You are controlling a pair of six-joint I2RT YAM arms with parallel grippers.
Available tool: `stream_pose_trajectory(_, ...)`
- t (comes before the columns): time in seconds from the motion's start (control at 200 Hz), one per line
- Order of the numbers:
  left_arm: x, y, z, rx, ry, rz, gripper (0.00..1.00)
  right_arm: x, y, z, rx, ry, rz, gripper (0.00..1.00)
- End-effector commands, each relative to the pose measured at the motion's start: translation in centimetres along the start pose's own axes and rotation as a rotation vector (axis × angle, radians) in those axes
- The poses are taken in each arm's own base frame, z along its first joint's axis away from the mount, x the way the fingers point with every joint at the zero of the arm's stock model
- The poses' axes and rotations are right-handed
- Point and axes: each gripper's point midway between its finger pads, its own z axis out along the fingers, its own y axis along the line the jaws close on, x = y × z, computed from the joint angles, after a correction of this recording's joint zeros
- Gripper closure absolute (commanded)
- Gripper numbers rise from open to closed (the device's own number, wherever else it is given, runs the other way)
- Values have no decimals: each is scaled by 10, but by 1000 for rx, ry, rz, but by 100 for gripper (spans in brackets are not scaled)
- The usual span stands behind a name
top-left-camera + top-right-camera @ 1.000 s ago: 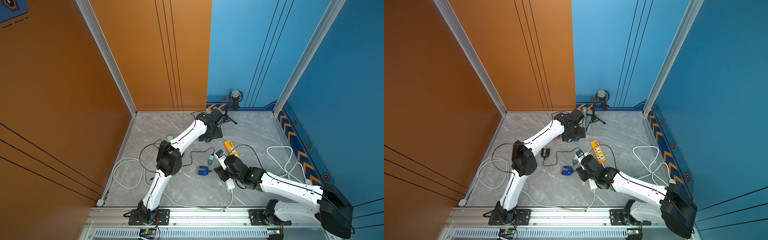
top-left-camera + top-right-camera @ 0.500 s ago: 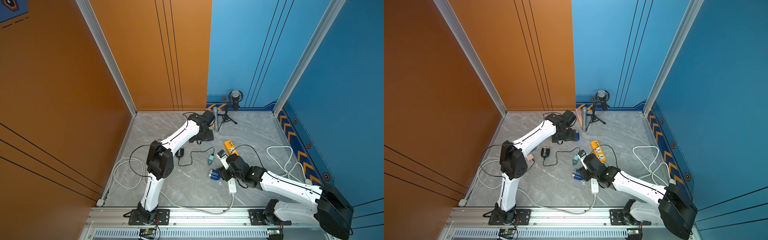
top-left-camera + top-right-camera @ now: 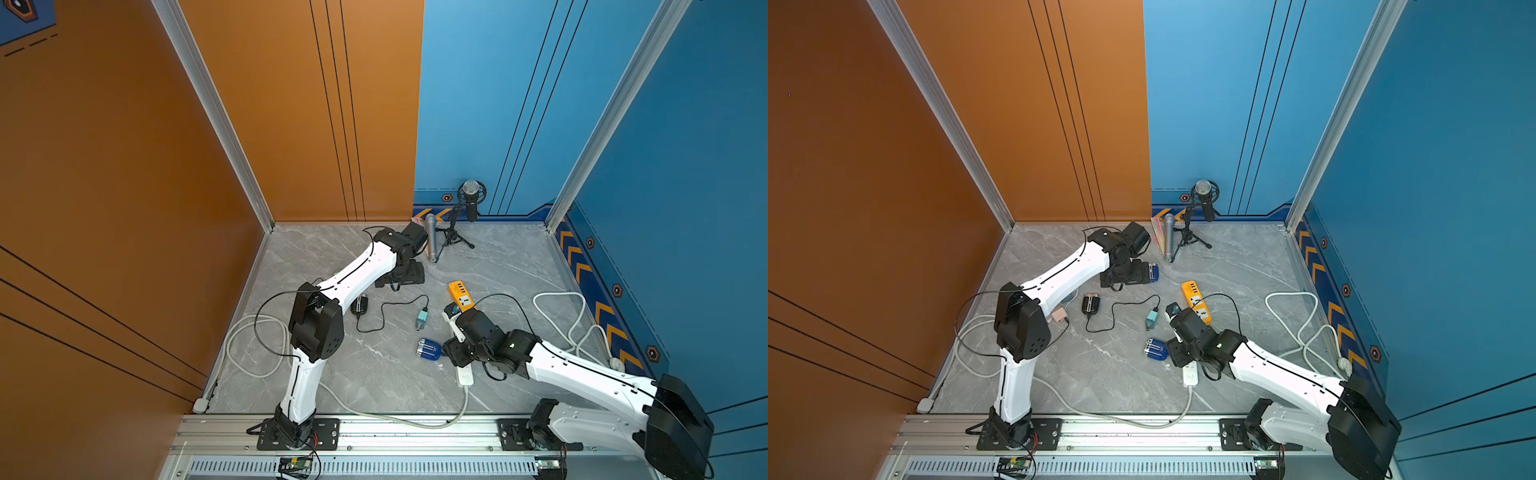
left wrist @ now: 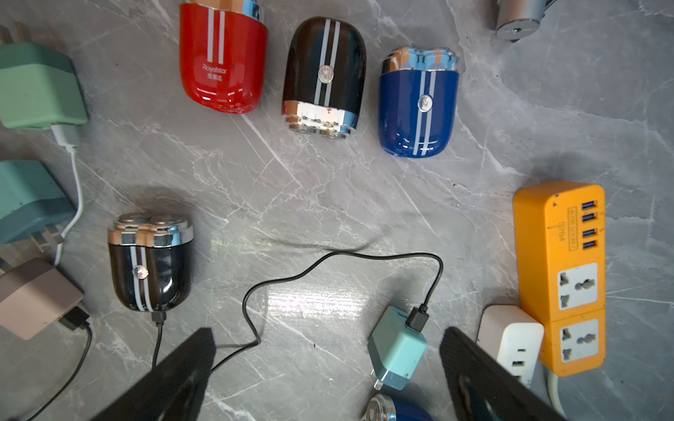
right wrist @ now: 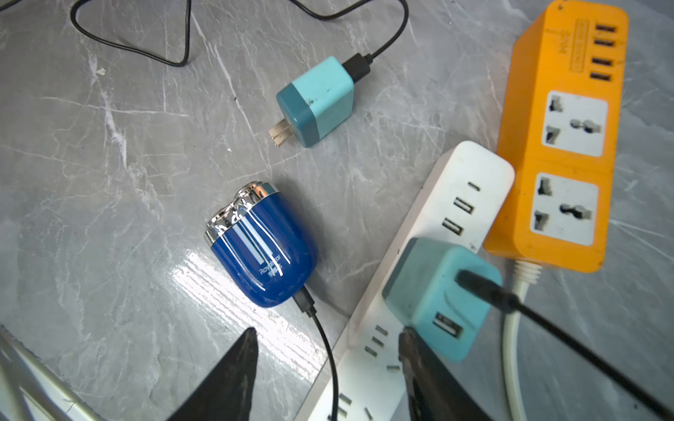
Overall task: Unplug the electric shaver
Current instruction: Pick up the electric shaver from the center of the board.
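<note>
A blue electric shaver (image 5: 260, 244) lies on the grey floor, seen in both top views (image 3: 429, 349) (image 3: 1156, 348). Its black cable (image 5: 322, 339) runs from its base between the fingers of my right gripper (image 5: 328, 364), which is open just beside it. A teal adapter (image 5: 437, 295) stands plugged into the white power strip (image 5: 463, 189), and one right fingertip (image 5: 419, 357) sits against the adapter's edge. My left gripper (image 4: 328, 364) is open in the air over the back of the floor (image 3: 401, 276), holding nothing.
An orange power strip (image 5: 561, 138) lies against the white one. A loose teal adapter (image 4: 397, 346) is cabled to a black shaver (image 4: 149, 266). Red (image 4: 222, 58), black (image 4: 322, 76) and blue (image 4: 417, 105) shavers lie nearby, with several adapters (image 4: 36, 87). A microphone stand (image 3: 455, 232) is at the back.
The blue shaver slid right toward the white power strip, then stopped. My right gripper followed it and opened slightly. The left arm swung left and slightly to the front, then held still.
</note>
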Motion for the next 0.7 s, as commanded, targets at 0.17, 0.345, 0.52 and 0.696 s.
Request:
stream_pose_trajectory(0.17, -3, 13, -7, -12, 4, 10, 1, 11, -14, -18, 59, 104, 177, 33)
stream_pose_trajectory(0.345, 0, 17, -4, -13, 21, 11, 1, 12, -10, -19, 45, 118, 211, 32)
stream_pose_trajectory(0.52, 2, 17, 0, -11, 35, 15, 1, 11, -5, -17, 31, 137, 222, 30)
stream_pose_trajectory(0.696, 1, 17, 2, -4, 44, 19, 1, 8, 5, -15, 4, 142, 244, 28)
